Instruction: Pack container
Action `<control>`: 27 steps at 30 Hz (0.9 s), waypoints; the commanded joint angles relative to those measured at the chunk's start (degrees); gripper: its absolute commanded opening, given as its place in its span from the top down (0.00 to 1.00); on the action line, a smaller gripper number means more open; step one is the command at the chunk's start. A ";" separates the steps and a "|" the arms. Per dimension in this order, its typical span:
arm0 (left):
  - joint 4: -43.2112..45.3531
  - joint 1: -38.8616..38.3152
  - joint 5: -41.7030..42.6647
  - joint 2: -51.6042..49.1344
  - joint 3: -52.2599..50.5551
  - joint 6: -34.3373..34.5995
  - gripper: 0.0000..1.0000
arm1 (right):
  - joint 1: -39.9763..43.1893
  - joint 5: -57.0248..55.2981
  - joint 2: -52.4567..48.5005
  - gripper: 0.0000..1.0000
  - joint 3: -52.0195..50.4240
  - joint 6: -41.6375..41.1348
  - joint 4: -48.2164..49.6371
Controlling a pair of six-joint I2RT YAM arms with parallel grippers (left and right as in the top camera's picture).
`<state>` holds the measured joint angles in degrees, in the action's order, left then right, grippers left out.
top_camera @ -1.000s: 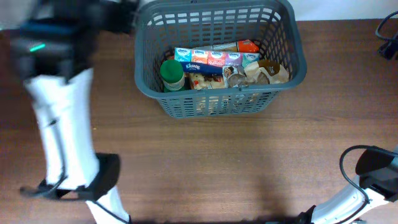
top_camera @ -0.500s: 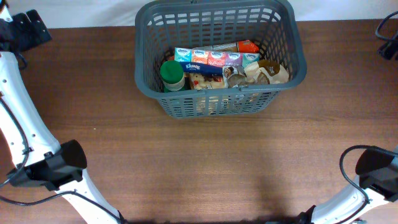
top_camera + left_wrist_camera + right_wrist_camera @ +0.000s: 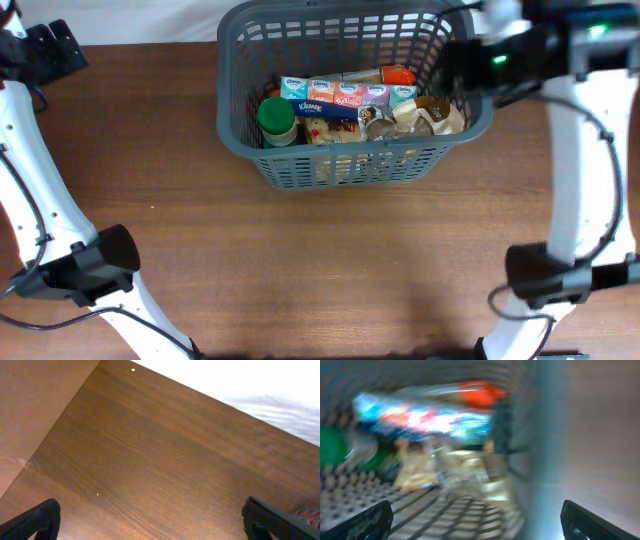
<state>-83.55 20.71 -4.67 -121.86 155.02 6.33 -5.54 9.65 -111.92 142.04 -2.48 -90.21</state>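
From overhead, the basket (image 3: pixel 350 172) stands at the far middle of the bench (image 3: pixel 330 270). In it lie a green-lidded jar (image 3: pixel 277 116), a row of tissue packs (image 3: pixel 335 95), a bottle with an orange cap (image 3: pixel 385 74) and a crumpled bag (image 3: pixel 432 116). What lies under them is hidden. The right arm (image 3: pixel 575 170) reaches up to the basket's right rim. Its head there is a dark blur with a green light, so its fingers cannot be made out from above. The left arm (image 3: pixel 22 150) runs along the left edge, and its end is cut off in the far left corner.

The left wrist view shows wood grain, part of a red, white-dotted thing at the lower right edge, and the tips of the left fingers (image 3: pixel 35 520) in the lower corners. They are spread wide with nothing between them. A paler brown surface on the left and a white area at the top right are too vague to name.

The right wrist view is heavily smeared. The basket's lattice wall and its contents show only as streaks of red, blue, green and tan. The right fingers (image 3: pixel 365 522) are dark tips in the lower corners, set wide apart and gripping nothing. Whether they are inside or above the rim cannot be told.
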 commanded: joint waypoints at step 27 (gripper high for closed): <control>-0.07 0.17 0.42 -0.70 -0.22 0.72 0.01 | 7.89 -8.00 108.43 0.01 -126.31 5.03 66.73</control>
<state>-83.61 20.71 -4.45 -121.89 154.91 6.72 1.85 1.15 -5.91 19.53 2.98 -24.73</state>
